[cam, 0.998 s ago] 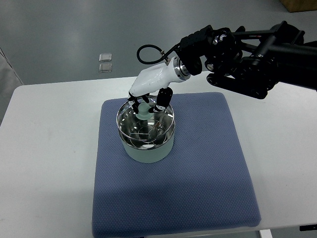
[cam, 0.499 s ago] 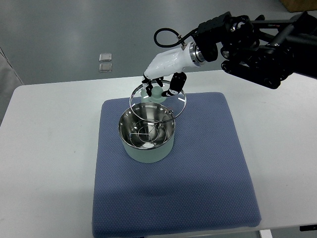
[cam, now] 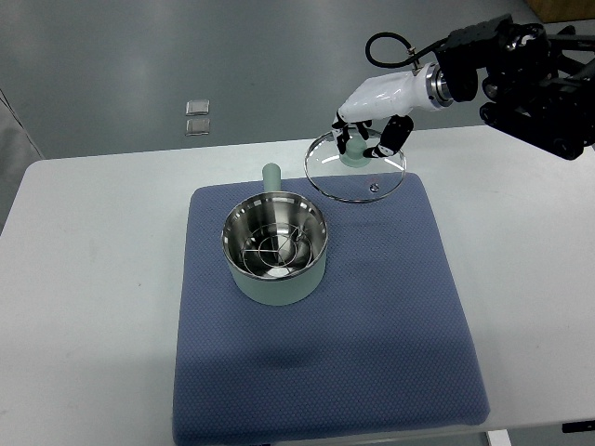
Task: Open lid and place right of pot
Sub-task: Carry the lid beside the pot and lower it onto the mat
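So: grey floor [cam: 139, 56] fills the background behind a white table [cam: 84, 279], smooth, with rounded corners. Two small clear square pieces [cam: 197, 117] lie on the floor, well beyond the pot. A blue mat [cam: 372, 334], woven and dimpled, roughly square, covers the middle of the table. The pot [cam: 275, 249] stands on the mat's far-left part: round, pale green outside, shiny steel inside, with a wire rack visible at the bottom. Its short pale green handle [cam: 271, 177] points away from the camera. It's open. The lid [cam: 356, 167] is up and to the right of the pot, apart from it, over the mat's far edge. It's a clear glass disc with a metal rim and pale green knob. The right hand [cam: 370, 137], white shell with black fingers, grips that knob, with the black arm entering from the upper right.
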